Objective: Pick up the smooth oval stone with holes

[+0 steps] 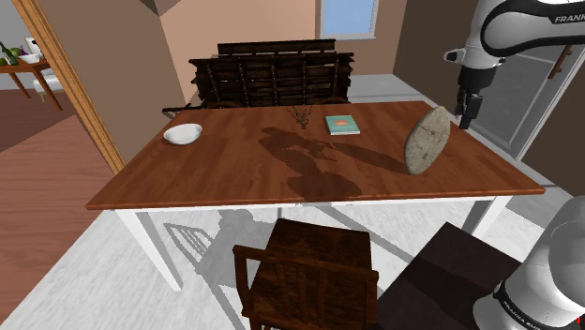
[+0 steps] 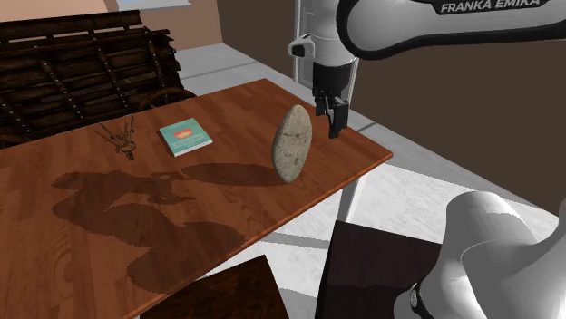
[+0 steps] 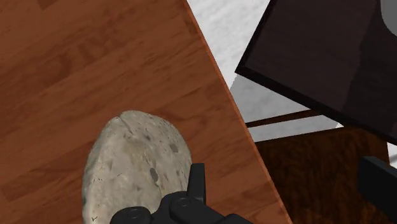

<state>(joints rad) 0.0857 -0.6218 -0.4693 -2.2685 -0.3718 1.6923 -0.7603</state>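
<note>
The speckled grey-beige oval stone [image 2: 293, 143] stands on the brown wooden surface [image 2: 109, 227], ungrasped; the black gripper [image 2: 328, 120] hovers beside it, jaws open, so grasping and lifting apparently remain.

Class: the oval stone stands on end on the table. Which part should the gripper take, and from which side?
Probably its upper half, from above, closing across the short width. The stone stands on its end, leaning, so the top is free while the table blocks the bottom. The open gripper hangs beside that top.

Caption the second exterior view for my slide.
Speckled oval stone upright near the wooden table's edge, open black gripper beside it.
</note>
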